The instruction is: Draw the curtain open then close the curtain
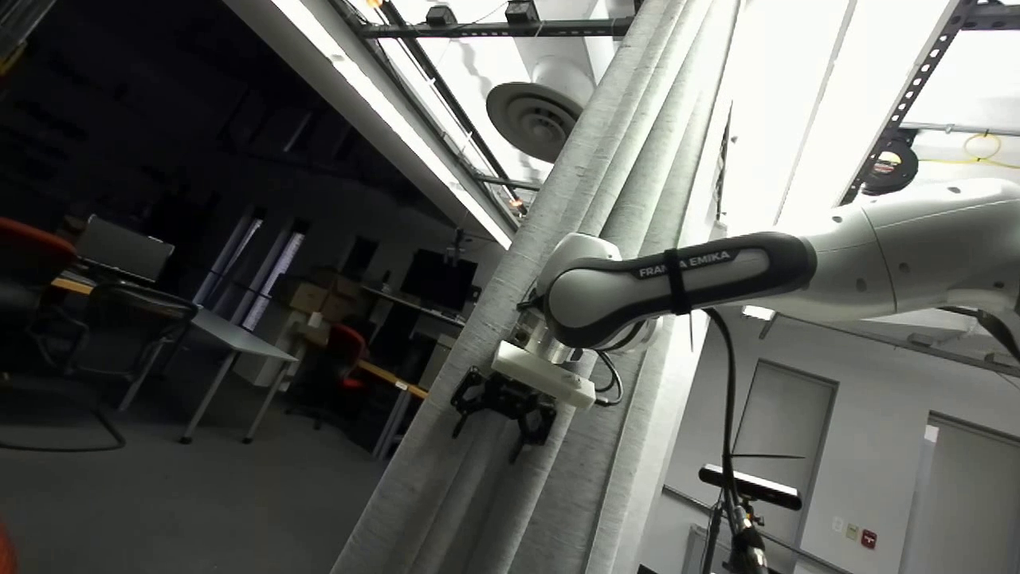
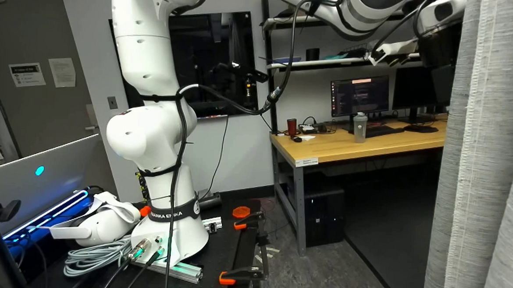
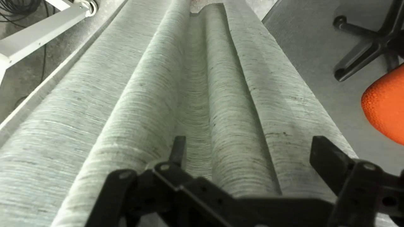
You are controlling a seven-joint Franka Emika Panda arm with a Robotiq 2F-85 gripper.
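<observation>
The pale grey-white curtain hangs in tall vertical folds, tilted in an exterior view. Its edge and folds fill the right side of an exterior view. It spreads across most of the wrist view. My black gripper points down in front of the curtain. In the wrist view my gripper has its fingers wide apart, with a rounded fold between them in the picture. Nothing is clamped. I cannot tell whether the fingers touch the cloth. In an exterior view the fingers cannot be made out near the curtain edge.
An orange seat and a black chair base are right of the curtain in the wrist view. A white metal leg is at the upper left. A wooden desk stands behind the arm. A camera on a stand is nearby.
</observation>
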